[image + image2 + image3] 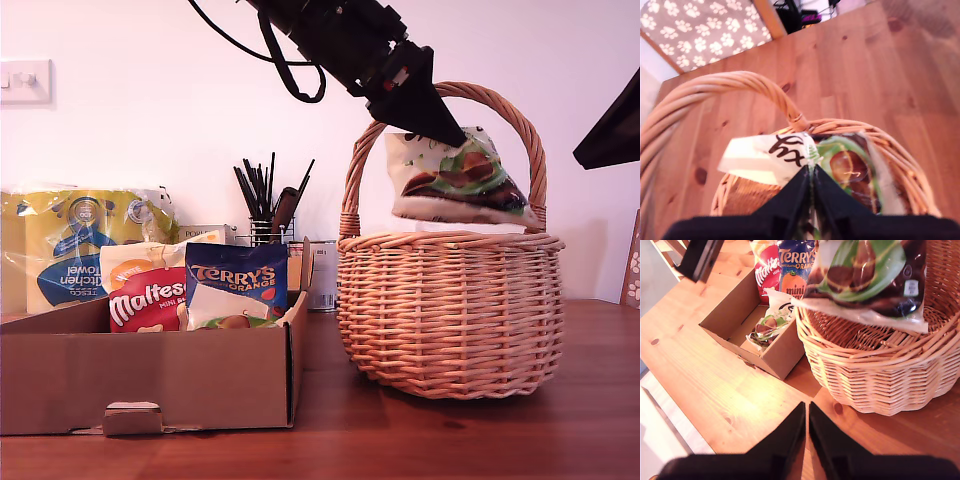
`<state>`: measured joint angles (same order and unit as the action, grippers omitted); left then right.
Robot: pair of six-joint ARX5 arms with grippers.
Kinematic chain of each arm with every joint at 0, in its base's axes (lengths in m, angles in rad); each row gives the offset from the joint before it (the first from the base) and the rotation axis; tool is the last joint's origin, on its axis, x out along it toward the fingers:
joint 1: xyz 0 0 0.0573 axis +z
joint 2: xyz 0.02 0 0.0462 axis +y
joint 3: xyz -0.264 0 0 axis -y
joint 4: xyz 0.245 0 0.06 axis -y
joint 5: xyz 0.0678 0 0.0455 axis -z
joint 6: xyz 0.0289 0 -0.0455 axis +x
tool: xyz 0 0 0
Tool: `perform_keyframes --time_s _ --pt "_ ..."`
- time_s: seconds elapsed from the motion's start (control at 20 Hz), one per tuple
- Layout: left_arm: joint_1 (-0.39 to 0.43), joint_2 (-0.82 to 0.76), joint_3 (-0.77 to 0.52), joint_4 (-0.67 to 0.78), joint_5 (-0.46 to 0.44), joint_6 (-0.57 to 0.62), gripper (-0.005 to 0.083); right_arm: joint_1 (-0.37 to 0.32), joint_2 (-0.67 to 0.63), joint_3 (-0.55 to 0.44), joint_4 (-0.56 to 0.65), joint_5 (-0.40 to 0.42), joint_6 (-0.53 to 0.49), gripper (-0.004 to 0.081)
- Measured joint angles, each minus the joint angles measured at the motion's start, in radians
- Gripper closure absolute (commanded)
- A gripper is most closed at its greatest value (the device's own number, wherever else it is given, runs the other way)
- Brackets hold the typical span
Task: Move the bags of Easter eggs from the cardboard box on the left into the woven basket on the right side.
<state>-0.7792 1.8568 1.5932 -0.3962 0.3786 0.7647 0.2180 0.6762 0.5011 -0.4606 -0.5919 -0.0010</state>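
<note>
Cardboard box [150,375] sits closest, two bags inside; my first gripper [811,175] pinches the white-and-green bag [455,180] just above the woven basket [450,310]; go lower, then let go gently; my second gripper [806,415] is pressed together, holding nothing.

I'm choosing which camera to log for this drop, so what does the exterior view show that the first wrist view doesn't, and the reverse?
Only the exterior view: the cardboard box with the Maltesers bag and Terry's Orange bag, the Kitchen Towel pack and a pot of black utensils.

Only the first wrist view: a paw-print panel and my first claw shut on the bag's edge.

Both: the white-and-green bag over the woven basket.
</note>
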Motion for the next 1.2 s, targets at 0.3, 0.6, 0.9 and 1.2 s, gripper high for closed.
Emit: perform_keyframes --time_s 0.3,0.6,0.9,1.2 --pt "-0.005 0.0 0.0 0.002 -0.008 0.0 0.0648 0.0 0.0 0.0 0.0 0.0 0.0 0.0782" --pt "-0.02 -0.003 0.0 -0.051 -0.008 -0.026 0.0794 0.0 0.0 0.0 0.0 0.0 0.0 0.0782" --pt "-0.018 -0.155 0.0 -0.332 -0.044 -0.03 0.0794 0.0 0.0 0.0 0.002 0.0 0.0 0.0782" --pt "0.069 -0.226 0.003 -0.534 -0.095 -0.056 0.0794 0.0 0.0 0.0 0.002 0.0 0.0 0.0782"
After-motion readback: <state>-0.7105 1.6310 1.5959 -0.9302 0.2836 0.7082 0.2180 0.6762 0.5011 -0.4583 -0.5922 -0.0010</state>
